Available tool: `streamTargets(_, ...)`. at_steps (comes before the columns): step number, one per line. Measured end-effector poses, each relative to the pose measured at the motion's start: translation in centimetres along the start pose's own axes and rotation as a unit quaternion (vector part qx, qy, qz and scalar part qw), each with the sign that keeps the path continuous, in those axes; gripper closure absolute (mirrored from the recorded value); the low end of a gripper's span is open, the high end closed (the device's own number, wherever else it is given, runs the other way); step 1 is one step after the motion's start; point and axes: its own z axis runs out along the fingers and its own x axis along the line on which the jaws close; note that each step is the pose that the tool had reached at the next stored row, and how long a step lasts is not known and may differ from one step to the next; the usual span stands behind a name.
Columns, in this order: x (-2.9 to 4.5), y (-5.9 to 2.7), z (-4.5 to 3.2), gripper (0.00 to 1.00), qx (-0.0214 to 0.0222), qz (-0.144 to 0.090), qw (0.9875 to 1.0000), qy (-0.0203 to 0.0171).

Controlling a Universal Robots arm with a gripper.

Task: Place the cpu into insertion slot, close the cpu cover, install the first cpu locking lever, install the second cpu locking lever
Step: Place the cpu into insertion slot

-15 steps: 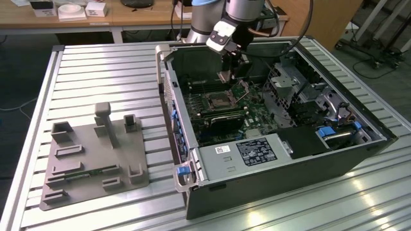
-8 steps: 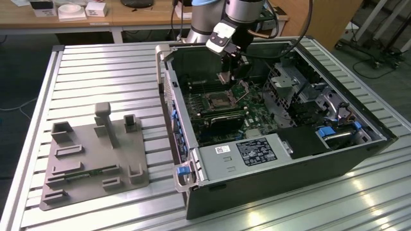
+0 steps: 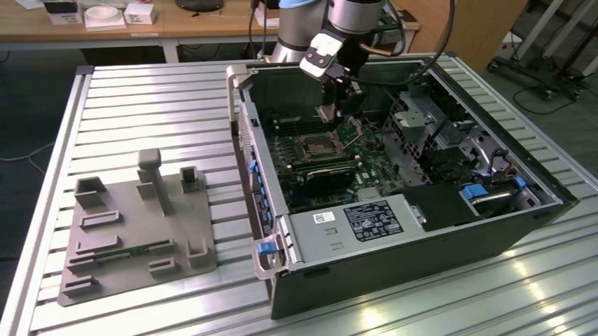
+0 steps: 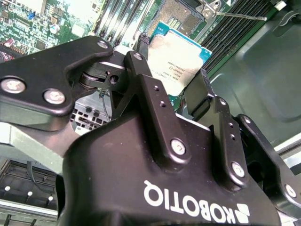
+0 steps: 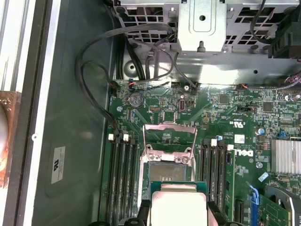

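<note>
One robot arm reaches into an open computer tower that lies on its side on a slatted metal table (image 3: 140,98). At the exterior view's left, a grey plastic fixture plate (image 3: 140,231) with upright pegs and pockets sits on the table, well apart from the tower.

Toward the middle, the black tower case (image 3: 374,280) shows its green motherboard (image 3: 379,168). A white-labelled grey power supply box (image 3: 360,220) sits at the near end of the case. The arm enters from the top of the view. Its black gripper (image 3: 328,110) hangs over the motherboard, near the insertion slot (image 3: 313,147).

In both wrist views, the two black fingers (image 4: 141,75) are pressed against opposite edges of the cpu (image 4: 181,59), pinching it. The chip's silvery top faces the cameras. It is held in the air just short of the slot, apart from it and not seated.

In the first wrist view, the cpu cover (image 5: 170,127) is swung open past the slot, leaving the dark socket bare. Long black memory slots (image 5: 122,174) run along both sides of the socket. In the second wrist view, a thin metal lever (image 4: 237,17) sticks out beside the socket.

At the exterior view's right, a metal drive cage (image 3: 439,126) and blue plastic tabs (image 3: 477,191) fill the rest of the case.
</note>
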Motion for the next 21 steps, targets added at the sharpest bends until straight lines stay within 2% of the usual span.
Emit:
streamTargets(5, 0.00, -0.02, 0.36, 0.46, 0.0000, 0.006, 1.0000, -0.0004)
streamTargets(14, -0.02, -0.11, 1.53, 0.46, 0.0003, 0.007, 1.0000, -0.0003)
streamTargets(21, -0.03, -0.13, 1.80, 0.46, 0.0003, 0.007, 1.0000, -0.0003)
